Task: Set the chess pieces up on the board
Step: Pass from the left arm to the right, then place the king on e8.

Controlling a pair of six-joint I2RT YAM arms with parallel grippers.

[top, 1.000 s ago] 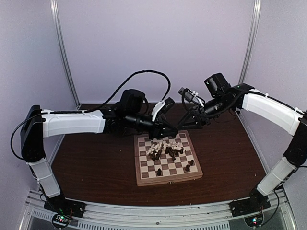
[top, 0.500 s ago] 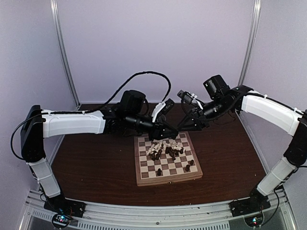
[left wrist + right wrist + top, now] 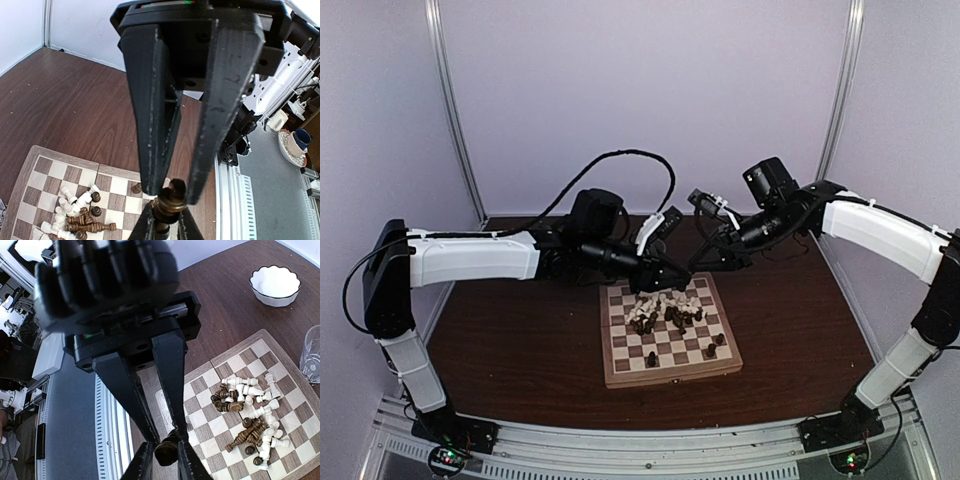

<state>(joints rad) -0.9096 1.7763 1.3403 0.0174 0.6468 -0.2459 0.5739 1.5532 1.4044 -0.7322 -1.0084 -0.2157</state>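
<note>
The board [image 3: 670, 377] lies mid-table, with a heap of fallen dark and cream chess pieces [image 3: 668, 310] on its far half and a few dark ones standing nearer. My left gripper [image 3: 673, 277] and right gripper [image 3: 692, 262] meet tip to tip above the board's far edge. Between them is one dark brown piece [image 3: 170, 202]. In the left wrist view my right gripper brackets its head, and the left gripper's fingers [image 3: 142, 225] clamp its body. In the right wrist view my left gripper pinches the piece [image 3: 166, 452], with the right fingers flanking it.
A white scalloped bowl [image 3: 275, 285] and a clear glass [image 3: 312, 355] stand on the dark tabletop beside the board [image 3: 215, 415]. Cables loop above the two wrists. The pale enclosure walls stand close behind.
My right gripper has moved slightly down, and its tips meet my left gripper's tips. The left arm has barely moved.
</note>
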